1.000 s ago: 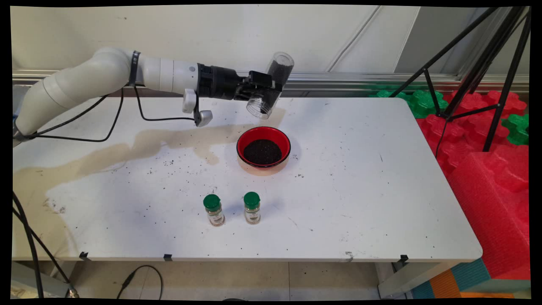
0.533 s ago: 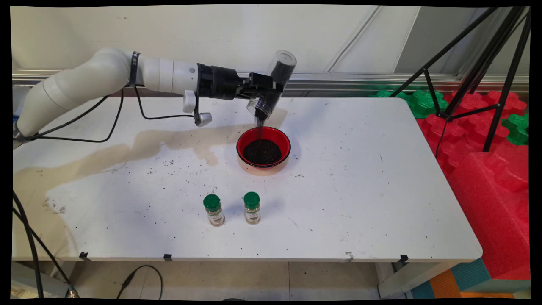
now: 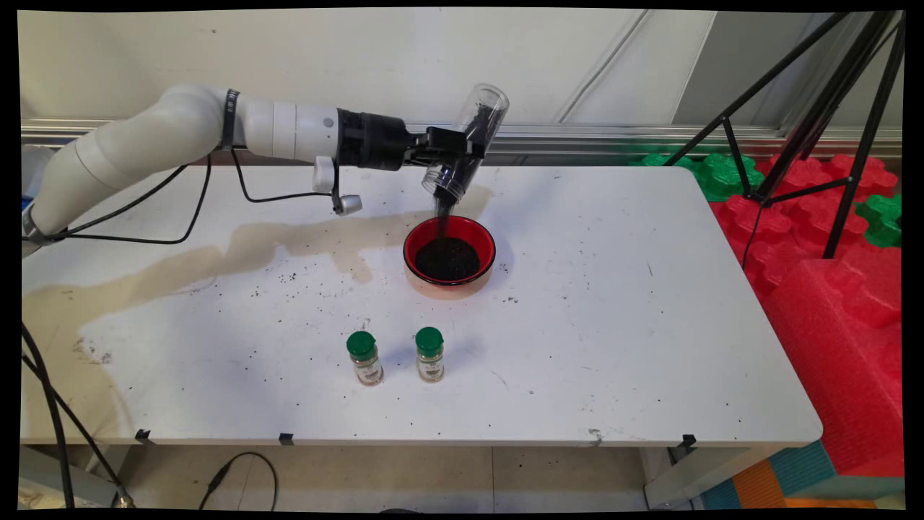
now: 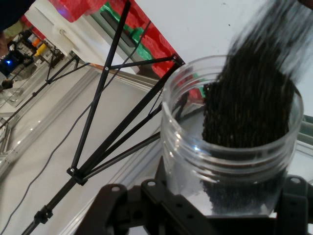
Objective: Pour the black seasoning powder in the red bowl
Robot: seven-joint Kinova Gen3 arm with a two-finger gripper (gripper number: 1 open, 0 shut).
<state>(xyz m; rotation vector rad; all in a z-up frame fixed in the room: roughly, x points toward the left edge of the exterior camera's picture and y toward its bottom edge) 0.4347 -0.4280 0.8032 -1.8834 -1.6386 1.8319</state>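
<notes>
End effector [image 3: 462, 148] grasping tilted clear jar [image 3: 468, 141], dark grains [image 4: 249, 98] pouring into red bowl [image 3: 449, 253]

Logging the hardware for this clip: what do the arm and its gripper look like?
The arm is white, made of smooth rounded links, with a dark band around it near the elbow. A black wrist section leads to the black two-finger gripper with a jointed linkage. Thin black cables hang in loops beneath it, and a small white and grey fitting dangles below the wrist.
</notes>
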